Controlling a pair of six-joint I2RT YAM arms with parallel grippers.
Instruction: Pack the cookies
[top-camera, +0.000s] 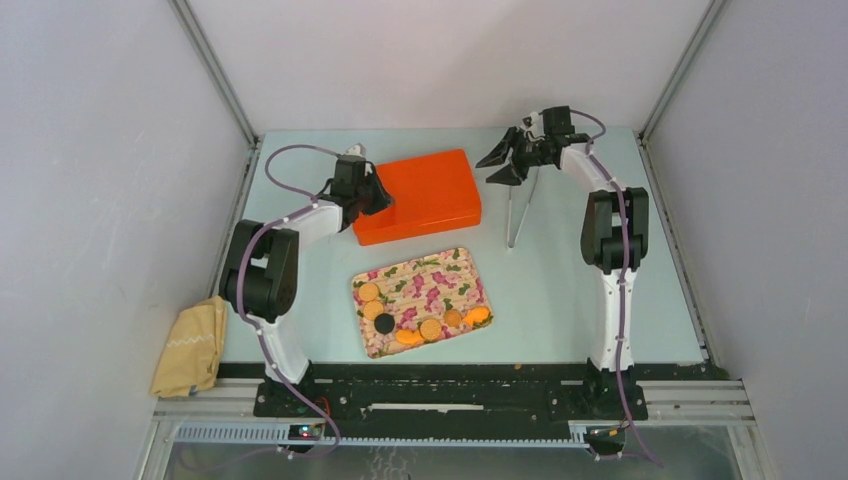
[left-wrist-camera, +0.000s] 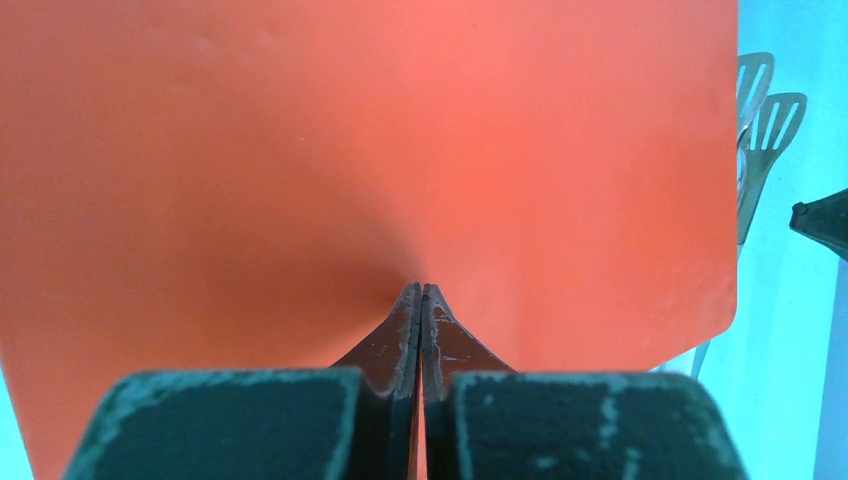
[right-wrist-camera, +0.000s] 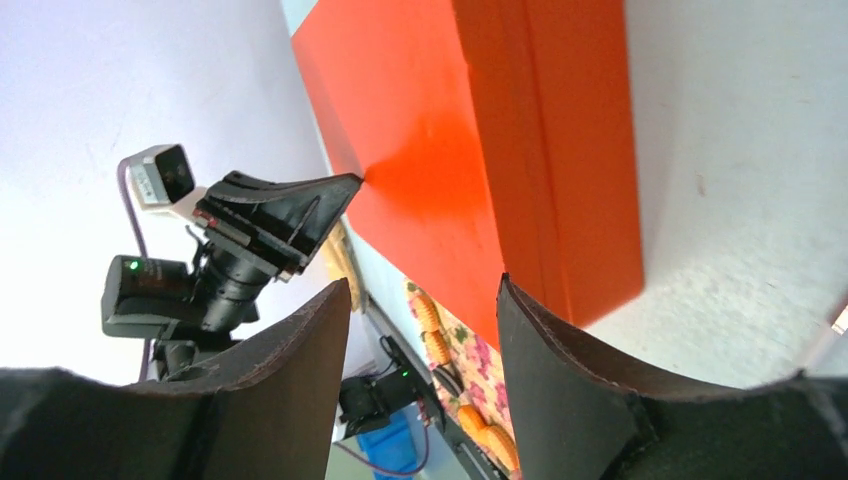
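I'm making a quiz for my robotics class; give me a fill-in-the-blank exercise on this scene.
The cookies lie on the floral ___.
The box behind the tray is coloured ___.
The left gripper has its jaws ___.
The right gripper has its jaws ___.
Missing words: tray, orange, shut, open.
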